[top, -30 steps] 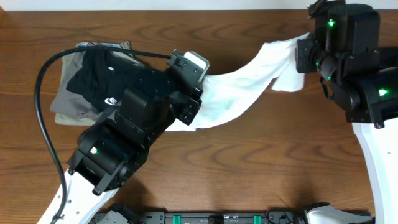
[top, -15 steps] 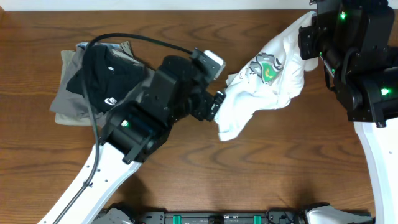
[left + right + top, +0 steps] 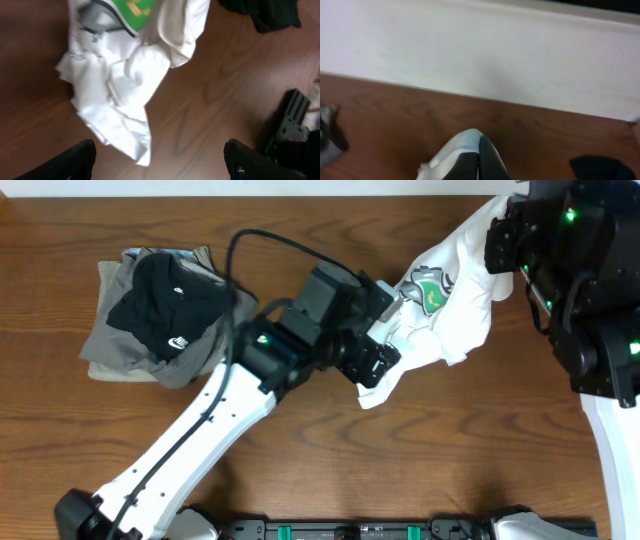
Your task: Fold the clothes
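A white T-shirt point(image 3: 455, 300) with a green and grey print point(image 3: 428, 288) hangs bunched from the top right, its lower end lying crumpled on the table. My right gripper point(image 3: 479, 161) is shut on a fold of this white fabric point(image 3: 462, 147). In the overhead view its jaws are hidden under the right arm point(image 3: 560, 270). My left gripper point(image 3: 383, 363) hovers open over the shirt's lower end. In the left wrist view the shirt point(image 3: 125, 75) lies ahead of the wide-apart fingers point(image 3: 75, 160), only its bottom corner reaching between them, untouched.
A pile of other clothes point(image 3: 115, 340) sits at the table's left, a black garment point(image 3: 165, 305) with a white logo on top of grey and khaki ones. A pale wall point(image 3: 480, 45) runs behind the table's far edge.
My left gripper has opened, let go of the white shirt and moved right. The shirt, stretched between both grippers before, has swung right and now hangs bunched from the right gripper.
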Action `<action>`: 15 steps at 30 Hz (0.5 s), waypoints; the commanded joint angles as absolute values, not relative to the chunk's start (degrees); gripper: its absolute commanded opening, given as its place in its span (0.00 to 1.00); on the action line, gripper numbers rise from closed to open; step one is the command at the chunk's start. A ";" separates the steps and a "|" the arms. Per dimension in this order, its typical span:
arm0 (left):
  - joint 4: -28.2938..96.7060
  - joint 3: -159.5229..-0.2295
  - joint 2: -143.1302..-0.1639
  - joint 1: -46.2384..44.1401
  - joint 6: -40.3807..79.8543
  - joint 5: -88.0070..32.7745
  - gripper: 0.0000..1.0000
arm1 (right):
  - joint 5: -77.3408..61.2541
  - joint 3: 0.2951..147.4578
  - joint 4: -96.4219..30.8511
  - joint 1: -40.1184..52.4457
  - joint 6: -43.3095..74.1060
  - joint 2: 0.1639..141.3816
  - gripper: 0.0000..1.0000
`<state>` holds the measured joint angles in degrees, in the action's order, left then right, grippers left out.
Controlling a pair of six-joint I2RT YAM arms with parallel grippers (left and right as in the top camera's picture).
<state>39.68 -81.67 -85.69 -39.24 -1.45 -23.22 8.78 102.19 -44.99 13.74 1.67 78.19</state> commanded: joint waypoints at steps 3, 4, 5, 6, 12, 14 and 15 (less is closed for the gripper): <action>38.61 -82.19 -86.87 -41.71 -0.03 -25.32 0.83 | 7.49 102.87 -39.35 14.31 9.65 74.32 0.01; 37.89 -82.08 -86.94 -42.06 0.16 -25.32 0.83 | 6.35 103.24 -38.11 14.33 10.72 73.93 0.01; 37.17 -82.04 -86.94 -42.41 0.14 -25.32 0.83 | 5.56 103.50 -37.28 14.33 11.68 73.71 0.01; 36.16 -82.02 -86.94 -42.87 0.38 -25.30 0.83 | 4.89 103.81 -36.49 14.33 12.93 73.56 0.01; 30.65 -81.97 -87.26 -44.42 1.39 -25.30 0.84 | -0.58 105.01 -32.75 14.33 16.21 73.43 0.01; 28.53 -81.97 -87.64 -44.58 2.61 -25.32 0.84 | -2.24 105.01 -31.38 14.33 17.43 73.38 0.01; 27.75 -81.97 -87.81 -44.60 3.55 -25.32 0.84 | -2.61 105.01 -30.85 14.33 18.00 73.38 0.01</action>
<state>28.99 -81.67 -86.98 -44.42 1.04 -24.69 0.95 103.55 -31.97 13.74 14.55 73.97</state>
